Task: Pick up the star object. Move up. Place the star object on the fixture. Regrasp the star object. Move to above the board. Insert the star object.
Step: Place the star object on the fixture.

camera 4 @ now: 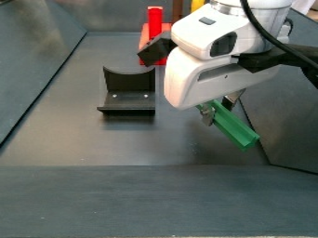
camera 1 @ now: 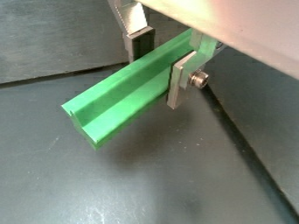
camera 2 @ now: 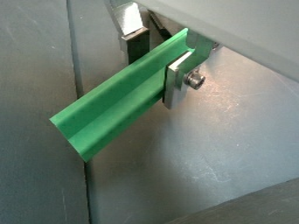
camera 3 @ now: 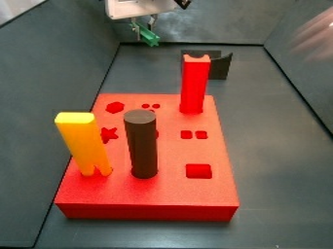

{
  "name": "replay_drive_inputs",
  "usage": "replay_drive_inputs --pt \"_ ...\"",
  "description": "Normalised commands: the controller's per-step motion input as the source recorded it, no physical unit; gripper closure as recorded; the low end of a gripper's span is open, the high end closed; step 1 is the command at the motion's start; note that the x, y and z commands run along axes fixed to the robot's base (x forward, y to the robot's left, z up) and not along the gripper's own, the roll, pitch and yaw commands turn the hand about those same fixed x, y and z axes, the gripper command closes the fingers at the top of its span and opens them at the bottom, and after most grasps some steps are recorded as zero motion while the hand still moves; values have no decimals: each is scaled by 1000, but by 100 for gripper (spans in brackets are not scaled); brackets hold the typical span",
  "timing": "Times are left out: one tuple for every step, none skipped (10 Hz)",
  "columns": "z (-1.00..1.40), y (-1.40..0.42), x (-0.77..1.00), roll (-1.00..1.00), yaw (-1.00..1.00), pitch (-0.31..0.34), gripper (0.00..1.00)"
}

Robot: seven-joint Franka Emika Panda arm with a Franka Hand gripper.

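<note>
The star object (camera 1: 117, 96) is a long green peg with ridged sides, and in both wrist views it runs out from between the fingers. My gripper (camera 1: 160, 63) is shut on it near one end, one silver finger (camera 2: 176, 83) pressed flat against its side. In a side view the gripper (camera 4: 214, 110) holds the star object (camera 4: 233, 125) tilted above the dark floor, to one side of the fixture (camera 4: 128, 91). Another side view shows the gripper (camera 3: 146, 29) at the far back, well away from the red board (camera 3: 156, 190) and apart from the fixture (camera 3: 221, 63).
On the board stand a yellow notched peg (camera 3: 81, 141), a dark brown cylinder peg (camera 3: 139, 143) and a red peg (camera 3: 194, 83). Star, circle and square holes show in its top. Dark walls enclose the floor on both sides.
</note>
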Motion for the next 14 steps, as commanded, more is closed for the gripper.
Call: replay_drive_inputs --pt "1000 -1 4 4 -4 -7 100" --pt "1000 -3 -3 -1 -5 5 100" --pt "1000 -4 -8 -3 -4 13 100" --pt "1000 -5 -13 -3 -4 18 100" --pt "1000 -5 -16 -4 -5 22 100" --pt "1000 -5 -20 -5 -5 26 100" --pt "1000 -5 -21 -5 -5 28 100" --pt "864 -2 -18 -6 -6 34 100" --pt "691 0 -14 -8 -6 43 100" --pt "461 5 -2 -11 -7 53 100" --pt "288 9 6 -15 -7 66 100" --pt "-10 -598 1000 -86 -1000 -129 100" --pt "-35 -582 1000 -91 -1000 -130 100" --pt "-29 -520 1000 -102 -1000 -142 100"
